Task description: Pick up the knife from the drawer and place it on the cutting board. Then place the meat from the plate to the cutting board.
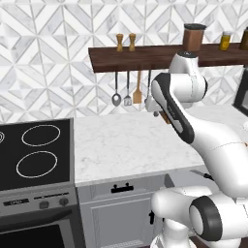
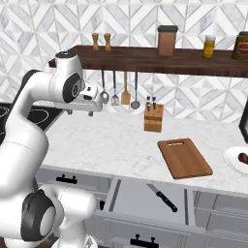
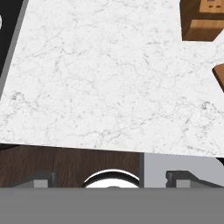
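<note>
A home kitchen: a white marble counter (image 2: 121, 145) runs beside a black cooktop (image 1: 34, 152) with an oven below, backed by patterned tile. A dark wooden shelf (image 2: 145, 60) carries jars and shakers, utensils (image 2: 118, 92) hang beneath it, and a knife block (image 2: 153, 117) stands near a cutting board (image 2: 184, 158)

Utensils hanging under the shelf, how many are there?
4. In the right base view, a ladle, a small spatula, a wooden spatula and a spoon hang in a row, left to right.
</note>
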Tool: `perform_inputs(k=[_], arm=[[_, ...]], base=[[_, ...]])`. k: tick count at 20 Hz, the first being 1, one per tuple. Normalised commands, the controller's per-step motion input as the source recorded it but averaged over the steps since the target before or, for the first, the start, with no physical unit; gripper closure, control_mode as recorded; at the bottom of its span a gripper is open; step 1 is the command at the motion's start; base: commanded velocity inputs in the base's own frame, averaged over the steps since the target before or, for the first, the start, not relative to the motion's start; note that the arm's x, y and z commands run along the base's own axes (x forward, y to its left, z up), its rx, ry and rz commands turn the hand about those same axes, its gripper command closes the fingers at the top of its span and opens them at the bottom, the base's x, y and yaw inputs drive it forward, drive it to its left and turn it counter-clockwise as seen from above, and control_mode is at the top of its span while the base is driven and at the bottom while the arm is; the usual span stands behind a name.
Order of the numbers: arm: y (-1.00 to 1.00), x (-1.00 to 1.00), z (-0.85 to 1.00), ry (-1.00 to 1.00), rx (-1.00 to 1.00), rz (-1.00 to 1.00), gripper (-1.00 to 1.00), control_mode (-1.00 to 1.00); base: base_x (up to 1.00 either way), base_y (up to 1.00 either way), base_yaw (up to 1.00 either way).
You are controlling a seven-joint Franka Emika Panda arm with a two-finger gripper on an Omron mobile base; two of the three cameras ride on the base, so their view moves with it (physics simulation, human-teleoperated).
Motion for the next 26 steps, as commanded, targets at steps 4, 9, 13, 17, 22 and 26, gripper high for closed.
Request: perform_inputs(k=[4,9,13,17,22,26], arm=[[0.00,0.00,0.00,0.00,0.00,0.00,-1.00,1.00],[0.00,0.00,0.00,0.00,0.00,0.00,-1.00,1.00],[0.00,0.00,0.00,0.00,0.00,0.00,-1.00,1.00],[0.00,0.00,0.00,0.00,0.00,0.00,-1.00,1.00],[0.00,0.00,0.00,0.00,0.00,0.00,-1.00,1.00],[0.00,0.00,0.00,0.00,0.00,0.00,-1.00,1.00]], base=[[-0.25,-0.04,-0.08],[-0.47,0.00,-0.17],[-0.57,0.05,-0.21],[-0.17,-0.03,-0.13],[0.00,-0.24,-0.01],[0.00,-0.53,0.02]])
